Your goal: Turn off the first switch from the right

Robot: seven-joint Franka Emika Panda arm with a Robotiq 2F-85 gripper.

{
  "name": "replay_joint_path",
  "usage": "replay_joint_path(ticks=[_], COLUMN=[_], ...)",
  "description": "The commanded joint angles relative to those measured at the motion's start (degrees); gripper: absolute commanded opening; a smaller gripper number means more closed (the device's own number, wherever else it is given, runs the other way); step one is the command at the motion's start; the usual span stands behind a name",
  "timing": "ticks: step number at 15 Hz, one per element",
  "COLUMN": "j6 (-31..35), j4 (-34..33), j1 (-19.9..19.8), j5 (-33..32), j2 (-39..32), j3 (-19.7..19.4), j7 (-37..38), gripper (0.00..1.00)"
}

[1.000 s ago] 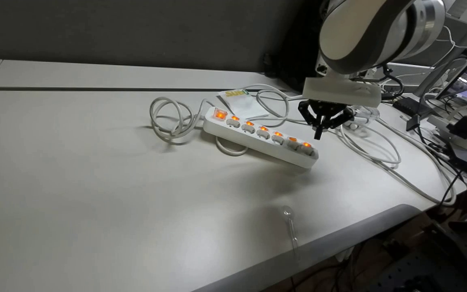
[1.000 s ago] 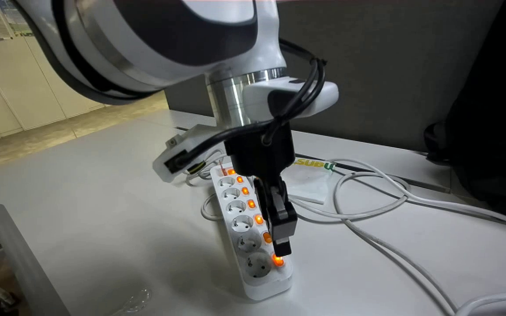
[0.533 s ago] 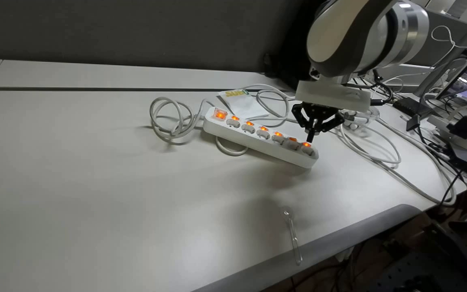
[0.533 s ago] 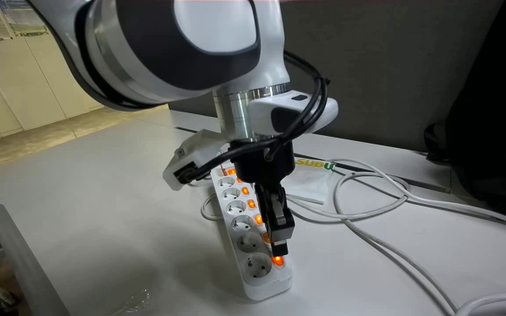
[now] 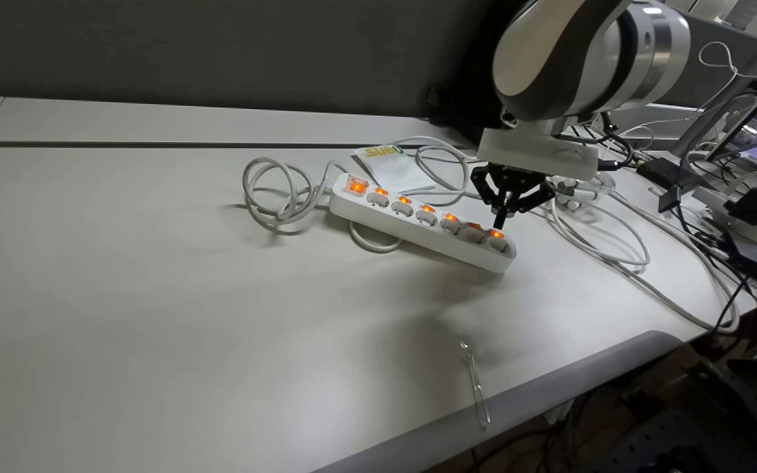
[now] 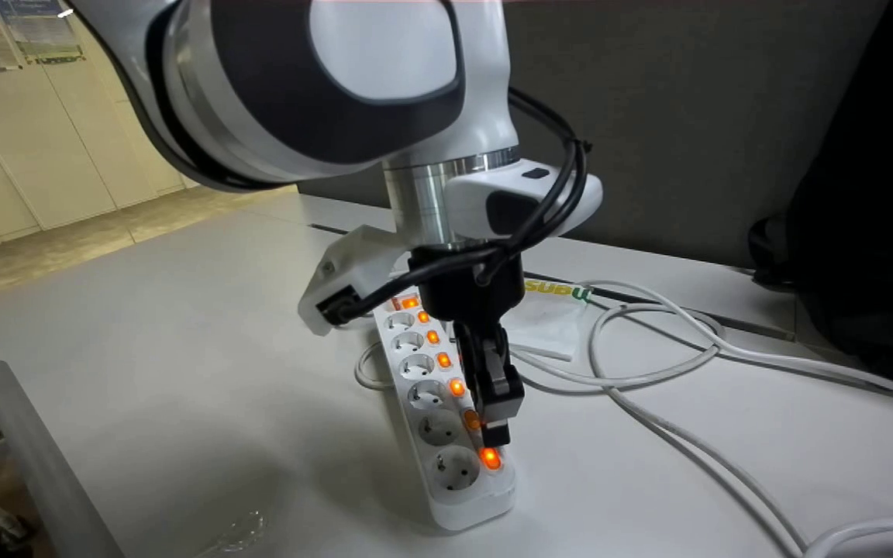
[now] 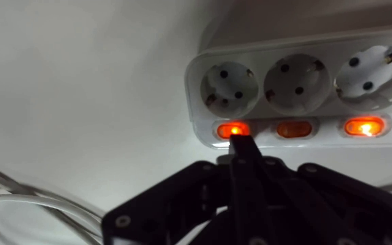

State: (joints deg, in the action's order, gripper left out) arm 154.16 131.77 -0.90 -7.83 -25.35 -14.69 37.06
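A white power strip (image 5: 418,230) with a row of orange switches lies on the table; it also shows in an exterior view (image 6: 474,508) and the wrist view (image 7: 328,141). Its end switch (image 5: 496,234) is lit in both exterior views (image 6: 491,458) and at the left of the wrist view (image 7: 228,130). The neighbouring switch (image 7: 294,129) looks dark; the others in view glow. My gripper (image 7: 241,139) is shut and empty, pointing down. Its fingertips (image 5: 499,223) are right at the end switch's edge in both exterior views (image 6: 496,435). I cannot tell whether they touch it.
White cables (image 6: 803,365) loop beside the strip and show in the wrist view (image 7: 29,198). A printed white paper (image 5: 395,172) lies behind the strip. A thin clear item (image 5: 475,384) lies near the table's front edge. A grey partition (image 5: 188,52) stands behind.
In an exterior view my gripper has moved left and slightly down, toward the end switch. It has barely shifted over the last half second. It stays shut, and the end switch stays lit.
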Motion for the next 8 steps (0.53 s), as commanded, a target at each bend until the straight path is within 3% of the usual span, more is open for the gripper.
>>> replay_joint_path(ticks=[1, 8], j6=[-0.1, 0.4], j4=[-0.1, -0.3], j1=[1.5, 2.3], j5=[0.9, 0.8], j2=[-0.4, -1.6], j3=[-1.2, -2.2], j7=[-0.5, 0.1], gripper=[0.0, 0.0])
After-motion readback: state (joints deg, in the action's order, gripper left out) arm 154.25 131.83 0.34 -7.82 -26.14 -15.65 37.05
